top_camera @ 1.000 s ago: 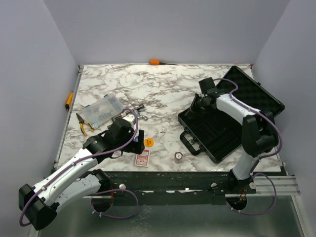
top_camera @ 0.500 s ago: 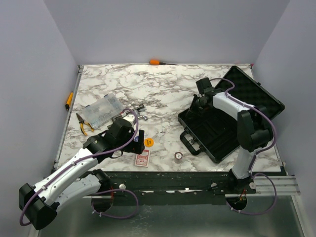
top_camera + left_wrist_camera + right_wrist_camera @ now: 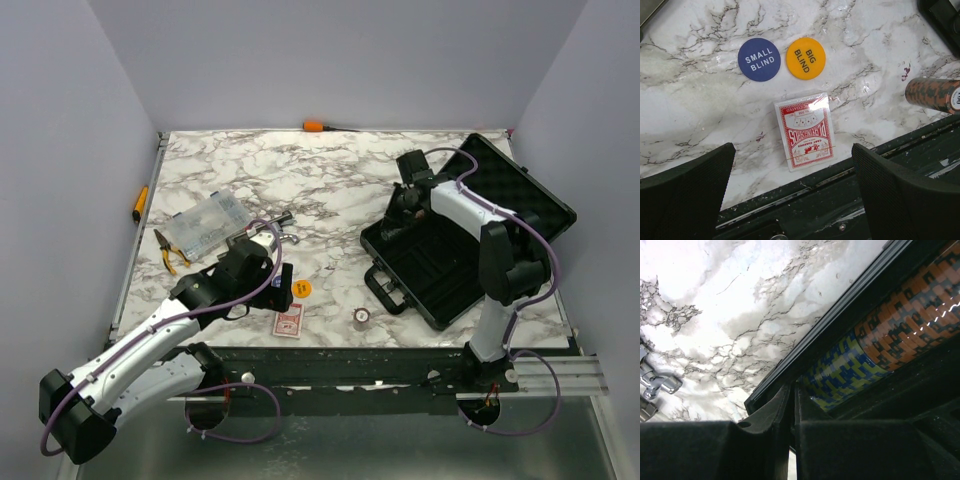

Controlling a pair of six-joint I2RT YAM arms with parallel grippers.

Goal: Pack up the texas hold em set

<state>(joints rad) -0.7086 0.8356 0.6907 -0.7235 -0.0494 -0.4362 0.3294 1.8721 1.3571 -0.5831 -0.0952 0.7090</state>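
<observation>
The black case [image 3: 440, 275] lies open at the right, its foam-lined lid [image 3: 520, 195] leaning back. My right gripper [image 3: 404, 208] is shut and empty, its tip at the case's far left corner. In the right wrist view the shut gripper [image 3: 793, 402] touches a row of blue-yellow chips [image 3: 840, 372] and orange chips [image 3: 910, 310] lying in the case. My left gripper [image 3: 795, 200] is open above the table, just short of the red-backed deck [image 3: 803, 131]. Beyond the deck lie the blue disc [image 3: 759, 59] and the orange disc [image 3: 805, 58]. A small chip stack [image 3: 935, 94] stands upright at the right.
A clear plastic box [image 3: 205, 222], pliers [image 3: 165, 250] and a grey metal clamp [image 3: 285, 225] sit behind the left gripper. An orange-handled screwdriver [image 3: 315, 126] lies at the far edge. A yellow tool [image 3: 140, 203] lies off the left edge.
My right gripper has shifted a little left and farther back, towards the case's far left corner. The left arm has barely moved.
</observation>
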